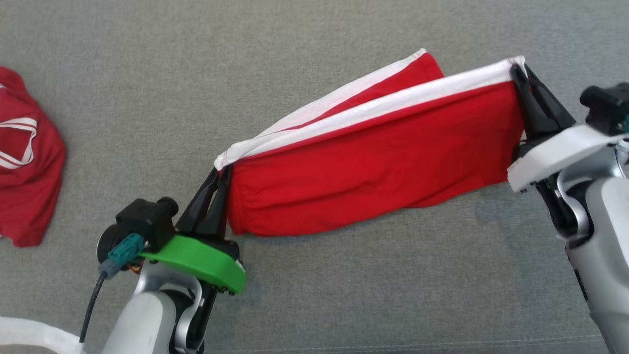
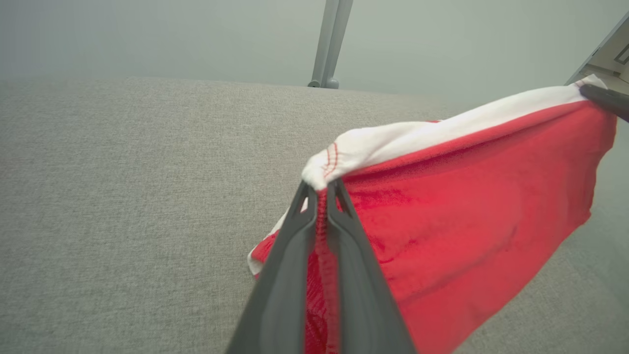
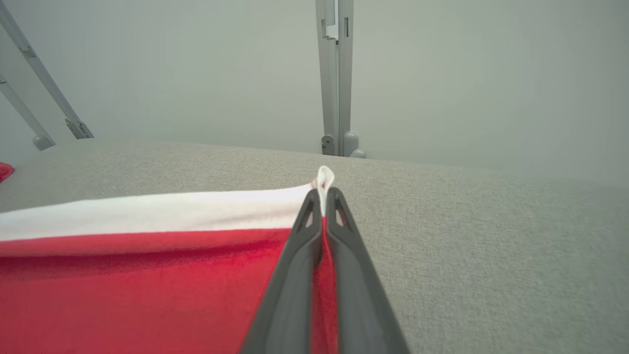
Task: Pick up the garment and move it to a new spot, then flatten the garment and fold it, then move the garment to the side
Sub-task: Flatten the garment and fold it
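1. Now: left gripper (image 1: 221, 173), lower left of centre in the head view. Its jaws are pinched shut on one white-banded corner of the garment (image 1: 373, 162).
2. Right gripper (image 1: 517, 69), upper right of the frame. Its jaws are likewise clamped on the opposite banded corner.
3. The garment hangs stretched between the two across the middle of the frame, with the white band (image 1: 373, 105) on top and the red cloth drooping below. Cannot tell whether its lower edge touches the grey worktop (image 1: 147, 73).
4. Handling, judged: light, soft knit with no stiffness. It sags wherever unsupported and creases readily. The stitched band is the firmest hold, and the corners give the best control for flattening.
5. A second red garment (image 1: 24, 162) lies crumpled at the left edge, well apart.
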Tool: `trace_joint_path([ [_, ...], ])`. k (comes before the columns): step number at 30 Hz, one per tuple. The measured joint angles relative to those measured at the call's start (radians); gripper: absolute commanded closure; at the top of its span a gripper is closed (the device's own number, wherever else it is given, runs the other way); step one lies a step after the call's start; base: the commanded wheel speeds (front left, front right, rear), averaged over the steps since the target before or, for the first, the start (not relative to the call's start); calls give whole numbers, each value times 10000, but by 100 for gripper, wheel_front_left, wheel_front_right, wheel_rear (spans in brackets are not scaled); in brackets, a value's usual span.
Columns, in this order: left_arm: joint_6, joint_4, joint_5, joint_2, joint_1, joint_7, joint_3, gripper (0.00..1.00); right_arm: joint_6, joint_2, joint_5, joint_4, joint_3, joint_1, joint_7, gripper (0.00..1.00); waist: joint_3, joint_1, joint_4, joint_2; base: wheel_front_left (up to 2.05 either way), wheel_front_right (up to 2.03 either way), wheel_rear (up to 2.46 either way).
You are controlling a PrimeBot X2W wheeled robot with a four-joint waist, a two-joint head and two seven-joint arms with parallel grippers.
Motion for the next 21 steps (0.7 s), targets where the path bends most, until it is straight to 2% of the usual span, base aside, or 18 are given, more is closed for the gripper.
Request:
trace_joint_path([
  [4,-150,711,-61,-268,-658,-242,-119,100,-2,-161,259,1580,955,-1452,-380,100,447,0,421,0,0,0,0],
  [5,-234,1072,-69,-345,-863,-366,-182,100,-2,-165,428,2328,1383,-2009,-629,100,637,0,619,0,0,0,0],
  [11,-441,1950,-109,-625,-1362,-669,-514,99,-2,-155,867,4351,2299,-3036,-1400,100,1072,0,1089,0,0,0,0],
  [12,-453,2067,-151,-650,-1419,-677,-539,75,-2,-148,980,4604,2414,-3157,-1511,100,1125,0,1139,0,0,0,0],
  [13,-468,2167,-174,-673,-1454,-696,-562,13,-4,-132,1049,4809,2541,-3266,-1636,100,1171,0,1174,0,0,0,0],
  [14,-481,2259,-174,-688,-1474,-765,-579,0,-4,-119,1106,5005,2677,-3365,-1789,58,1207,0,1196,0,0,0,0],
  [15,-481,2332,-171,-694,-1486,-805,-579,0,-4,-104,1131,5139,2807,-3446,-1973,1,1225,0,1198,0,0,0,0],
  [21,-286,2366,-123,-715,-1472,-1505,-430,0,-2,-92,1175,5590,2886,-3522,-2690,0,1073,0,1046,0,0,0,0],
])
